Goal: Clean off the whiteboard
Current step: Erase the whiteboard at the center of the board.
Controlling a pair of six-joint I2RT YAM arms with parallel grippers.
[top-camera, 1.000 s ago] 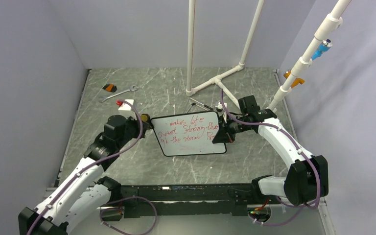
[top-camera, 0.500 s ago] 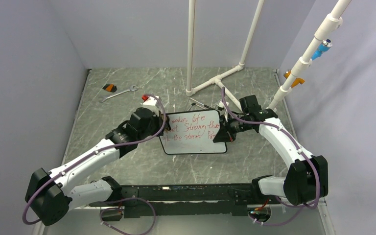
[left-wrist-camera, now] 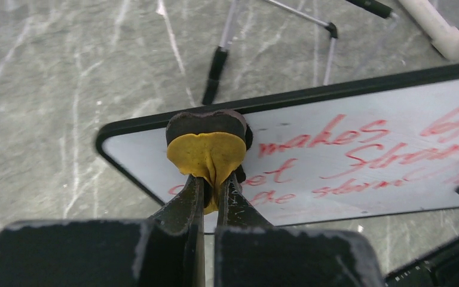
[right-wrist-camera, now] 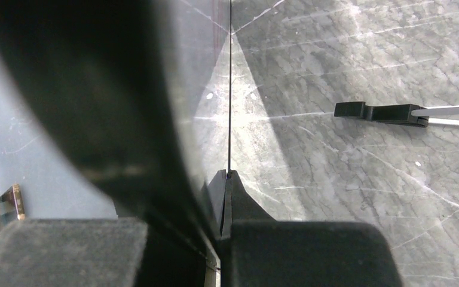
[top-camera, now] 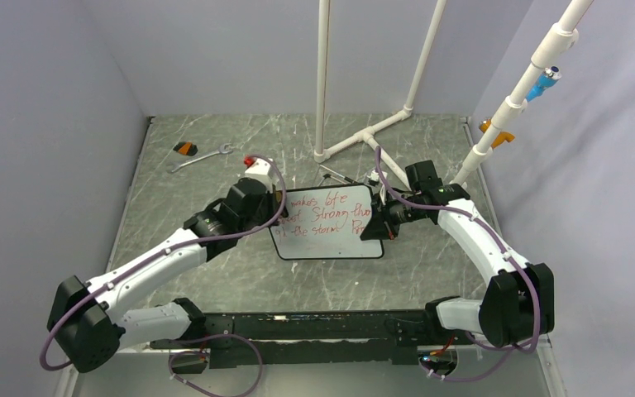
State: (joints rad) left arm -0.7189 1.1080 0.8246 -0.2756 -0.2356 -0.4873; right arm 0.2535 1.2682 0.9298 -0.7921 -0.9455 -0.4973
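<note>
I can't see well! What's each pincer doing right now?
Left pincer: closed on the yellow eraser pad.
Right pincer: closed on the whiteboard edge.

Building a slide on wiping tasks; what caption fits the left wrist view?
Left gripper holds a yellow-and-black eraser pad at a corner of the whiteboard, beside red handwriting.

- The whiteboard point(left-wrist-camera: 346, 155), right half of the left wrist frame, bears red handwriting: "makes" top line, "the storm" bottom line.
- Top view, centre point(top-camera: 331, 225): "makes life", "Strong".
</note>
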